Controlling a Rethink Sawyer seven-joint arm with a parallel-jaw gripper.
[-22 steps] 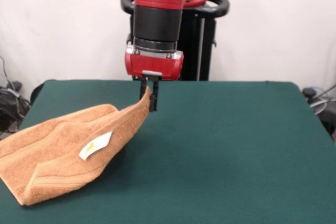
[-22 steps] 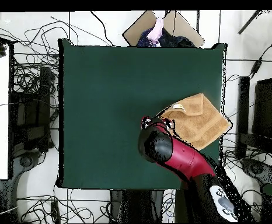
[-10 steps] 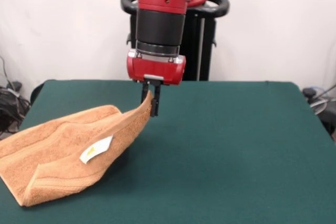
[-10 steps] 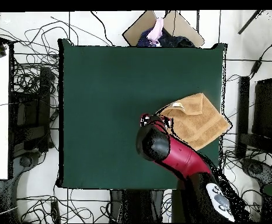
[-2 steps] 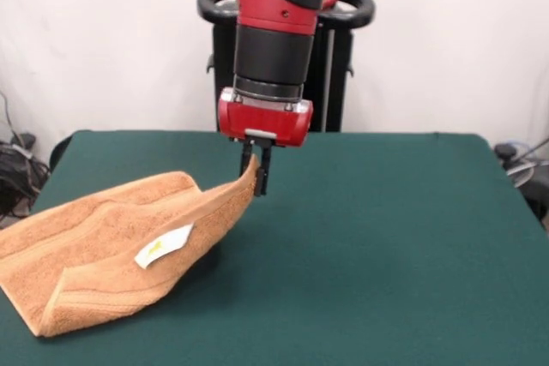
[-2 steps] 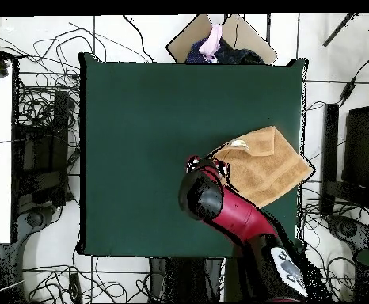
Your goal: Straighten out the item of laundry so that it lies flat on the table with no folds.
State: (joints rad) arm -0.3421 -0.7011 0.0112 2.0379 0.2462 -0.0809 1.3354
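Towel (image 5: 120, 250) corner is hanging clamped in my gripper (image 5: 258, 179); I'm judging a low, steady pull across the table (image 5: 386, 237) best.

Folded orange-tan towel (image 5: 111, 250) on green table (image 5: 386, 246), one corner lifted.

No legible text or markings

The towel (image 5: 120, 242) is orange-tan terry cloth, matt and nubbly, with flatter woven bands along its border and a smooth white label (image 5: 164, 246). The table (image 5: 386, 246) wears a dark green felt-like cloth, matt and even. The arm (image 5: 279, 6) has glossy red shells and dull black segments; the gripper (image 5: 256, 179) looks matt black.
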